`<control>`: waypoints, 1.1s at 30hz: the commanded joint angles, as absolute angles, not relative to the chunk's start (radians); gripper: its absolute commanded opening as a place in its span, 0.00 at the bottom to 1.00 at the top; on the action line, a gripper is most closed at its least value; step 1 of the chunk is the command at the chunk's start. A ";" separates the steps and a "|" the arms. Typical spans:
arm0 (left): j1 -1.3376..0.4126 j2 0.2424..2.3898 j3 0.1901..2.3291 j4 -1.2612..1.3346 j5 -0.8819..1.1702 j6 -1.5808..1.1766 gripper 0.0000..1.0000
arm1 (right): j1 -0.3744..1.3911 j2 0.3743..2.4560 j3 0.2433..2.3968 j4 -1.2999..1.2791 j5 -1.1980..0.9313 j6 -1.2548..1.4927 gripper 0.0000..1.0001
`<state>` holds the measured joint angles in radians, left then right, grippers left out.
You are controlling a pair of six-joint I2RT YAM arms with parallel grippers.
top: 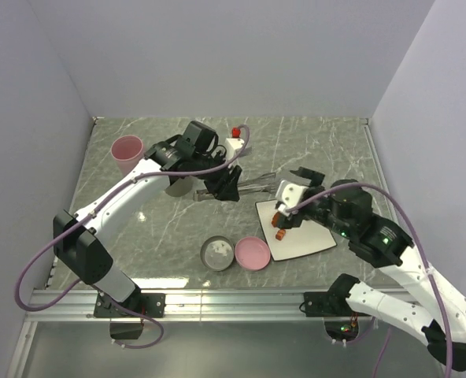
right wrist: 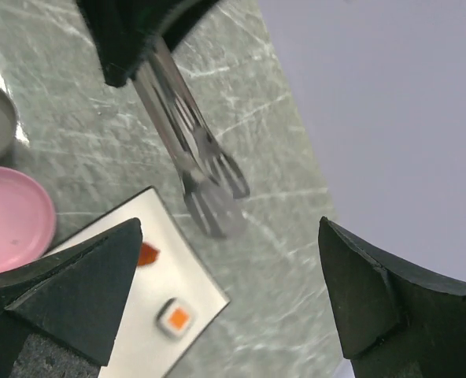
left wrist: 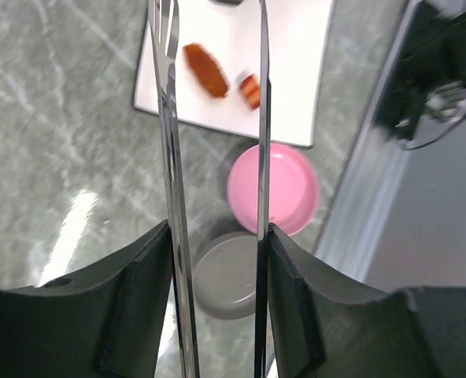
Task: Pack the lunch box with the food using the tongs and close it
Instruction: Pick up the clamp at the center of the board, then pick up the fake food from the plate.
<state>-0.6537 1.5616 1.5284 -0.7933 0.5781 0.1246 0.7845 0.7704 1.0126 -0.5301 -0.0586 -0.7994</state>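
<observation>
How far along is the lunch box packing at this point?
Done: the left gripper is shut on the tongs. In hand: the tongs point toward the white plate, the right gripper open over its corner. Remaining: the reddish-brown oval, orange lump and white square all lie on the plate; the grey lunch box sits open, pink lid beside it.

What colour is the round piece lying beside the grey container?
The round piece is plain pink, clearest in the left wrist view.

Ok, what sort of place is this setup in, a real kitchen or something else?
Probably a lab test cell, not a kitchen: plain pale walls box in a marble-patterned tabletop, an aluminium rail runs along its near edge, and the food on the white plate looks like toy pieces.
</observation>
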 commanded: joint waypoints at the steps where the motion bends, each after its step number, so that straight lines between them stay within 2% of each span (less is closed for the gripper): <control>1: -0.669 1.511 1.516 -0.758 0.489 0.202 0.53 | 0.746 0.729 1.061 -0.577 -0.006 -0.580 1.00; 3: -0.672 1.506 1.493 -0.723 0.460 0.224 0.54 | 0.657 0.745 1.136 -0.633 -0.041 -0.416 1.00; 6: -0.676 1.499 1.425 -0.648 0.419 0.256 0.54 | 0.478 0.817 1.264 -0.690 -0.217 -0.182 1.00; 11: -0.702 1.512 1.355 -0.522 0.407 0.327 0.55 | 0.263 0.879 1.351 -0.709 -0.345 -0.012 1.00; 18: -0.819 1.652 1.465 -0.528 0.328 0.406 0.60 | -0.025 1.012 1.385 -0.727 -0.607 0.170 1.00; 24: -0.910 1.756 1.519 -0.512 0.284 0.414 0.67 | -0.143 1.075 1.480 -0.719 -0.715 0.221 1.00; 33: -0.948 1.853 1.552 -0.443 0.209 0.371 0.62 | -0.172 1.104 1.540 -0.724 -0.764 0.209 1.00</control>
<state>-0.9463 1.8458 1.4990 -0.5144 0.2504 0.3790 -0.1623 1.1069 1.5143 -0.7414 -0.7067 0.1898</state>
